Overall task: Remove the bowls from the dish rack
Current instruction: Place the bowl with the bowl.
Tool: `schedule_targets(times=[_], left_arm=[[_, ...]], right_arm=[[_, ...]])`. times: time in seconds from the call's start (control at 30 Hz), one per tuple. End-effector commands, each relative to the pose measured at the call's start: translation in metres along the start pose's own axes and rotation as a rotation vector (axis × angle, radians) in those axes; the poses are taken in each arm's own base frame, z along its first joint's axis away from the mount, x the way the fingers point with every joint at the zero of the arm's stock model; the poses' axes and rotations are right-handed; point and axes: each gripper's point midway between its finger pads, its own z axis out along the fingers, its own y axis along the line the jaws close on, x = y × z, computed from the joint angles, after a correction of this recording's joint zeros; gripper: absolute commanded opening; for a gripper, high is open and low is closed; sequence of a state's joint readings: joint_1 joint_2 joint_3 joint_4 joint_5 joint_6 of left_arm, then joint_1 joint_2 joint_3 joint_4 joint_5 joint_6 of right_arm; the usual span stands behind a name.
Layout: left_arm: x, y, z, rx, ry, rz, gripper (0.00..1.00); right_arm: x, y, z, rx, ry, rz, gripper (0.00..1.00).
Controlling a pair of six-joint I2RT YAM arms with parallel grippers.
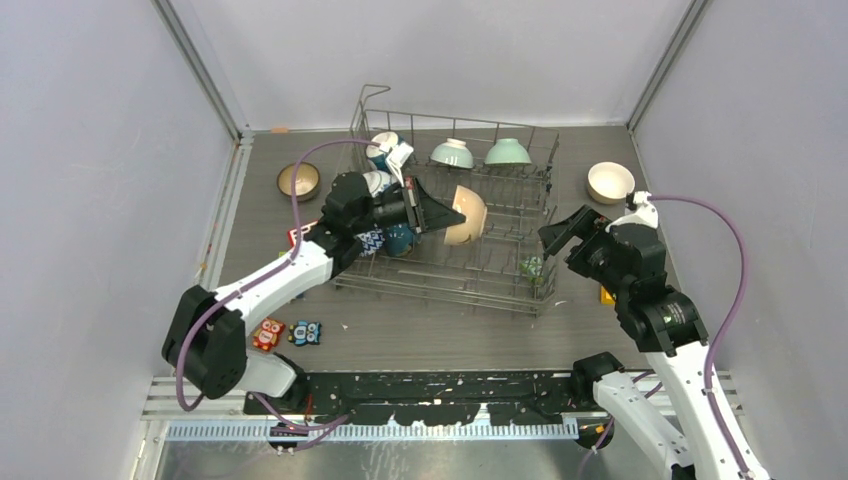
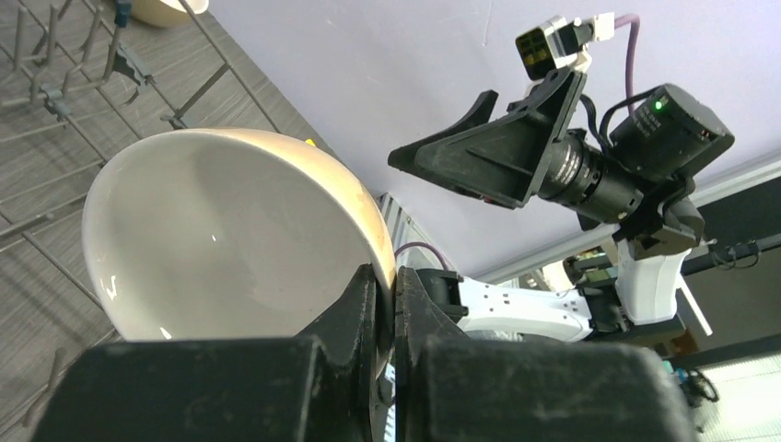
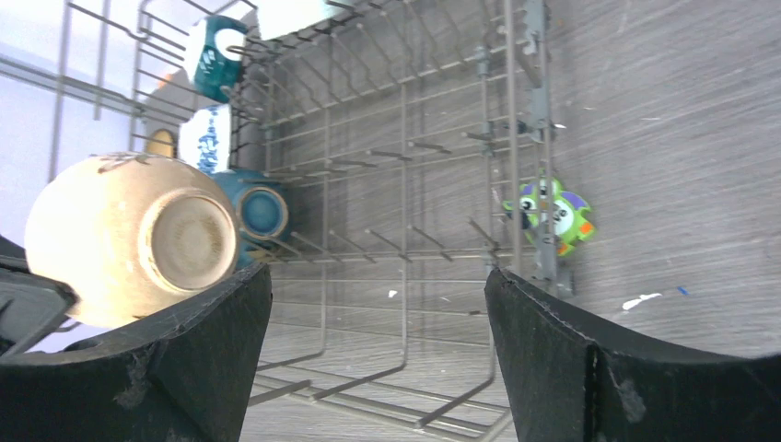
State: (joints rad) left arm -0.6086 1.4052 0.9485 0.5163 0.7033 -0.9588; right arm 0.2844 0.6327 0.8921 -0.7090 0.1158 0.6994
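The grey wire dish rack (image 1: 500, 272) sits mid-table. My left gripper (image 1: 458, 215) is shut on the rim of a cream bowl (image 1: 472, 216), holding it on edge above the rack's middle. In the left wrist view the fingers (image 2: 368, 304) pinch the cream bowl's (image 2: 221, 239) wall. My right gripper (image 1: 565, 230) hangs open at the rack's right end, holding nothing. Its wrist view shows the gripper (image 3: 378, 285) facing the cream bowl's (image 3: 120, 230) foot. Two mint bowls (image 1: 452, 153) (image 1: 508, 152) stand in the back row. A blue-and-white bowl (image 1: 384, 148) and a dark teal bowl (image 1: 400, 240) are at the rack's left.
A brown bowl (image 1: 299, 180) stands on the table left of the rack, a cream bowl (image 1: 610, 182) to its right. A green toy (image 1: 532, 267) lies at the rack's right end, also in the right wrist view (image 3: 553, 216). Toy blocks (image 1: 268, 333) (image 1: 306, 332) lie front left.
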Motion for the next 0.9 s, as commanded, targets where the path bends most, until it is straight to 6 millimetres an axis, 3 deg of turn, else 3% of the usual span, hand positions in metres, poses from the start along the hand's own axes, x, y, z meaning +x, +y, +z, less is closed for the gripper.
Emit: schedule_targets(times=[0.0, 0.1, 0.2, 0.53, 0.7, 0.87], left_arm=[[-0.032, -0.059, -0.014, 0.091, -0.056, 0.204, 0.0], [-0.031, -0.064, -0.024, 0.053, -0.044, 0.256, 0.0], [-0.03, -0.072, -0.036, 0.022, -0.046, 0.323, 0.0], [-0.03, -0.102, -0.075, -0.066, -0.036, 0.534, 0.0], [-0.022, -0.111, -0.081, -0.089, 0.016, 0.632, 0.0], [0.007, -0.118, -0.072, -0.118, 0.146, 0.809, 0.0]], right_arm=[[-0.028, 0.043, -0.013, -0.157, -0.059, 0.046, 0.9], [-0.03, 0.054, -0.014, -0.198, -0.053, 0.046, 0.91], [-0.028, 0.065, -0.016, -0.253, -0.025, 0.045, 0.98], [-0.031, 0.102, -0.021, -0.431, 0.005, 0.004, 0.99], [-0.033, 0.129, -0.028, -0.524, 0.051, -0.045, 0.99], [-0.035, 0.152, -0.035, -0.553, 0.098, -0.138, 0.99]])
